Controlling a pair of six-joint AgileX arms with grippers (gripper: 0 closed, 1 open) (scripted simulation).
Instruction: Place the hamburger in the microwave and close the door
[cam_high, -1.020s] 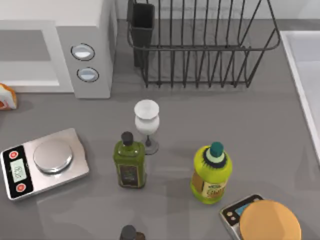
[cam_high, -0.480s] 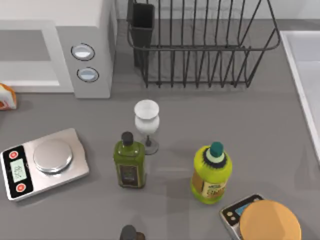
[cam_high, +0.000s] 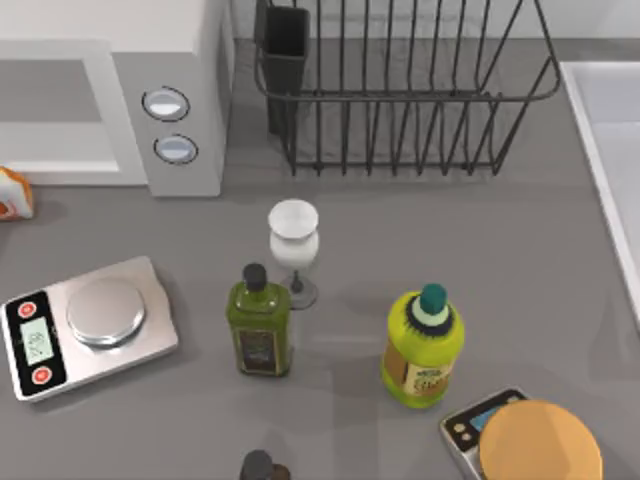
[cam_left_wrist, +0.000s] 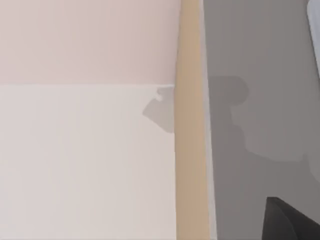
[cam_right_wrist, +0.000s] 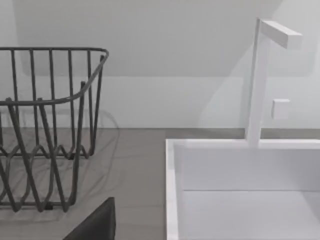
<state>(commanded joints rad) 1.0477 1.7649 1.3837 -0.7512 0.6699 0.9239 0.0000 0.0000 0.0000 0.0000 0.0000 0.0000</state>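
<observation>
Top view of the counter (cam_high: 560, 250). The hamburger (cam_high: 14, 193) lies at the far left edge, just near of the microwave (cam_high: 110, 60), whose front cavity stands open toward us; the door's position we cannot tell. A dark part at the corner of each wrist view may belong to our grippers, but whether either is wide or narrow we cannot tell. To do the pickup well, we judge the left arm should approach the bun from above, clear of the scale (cam_high: 90, 325), and grasp across its sides without crushing it.
</observation>
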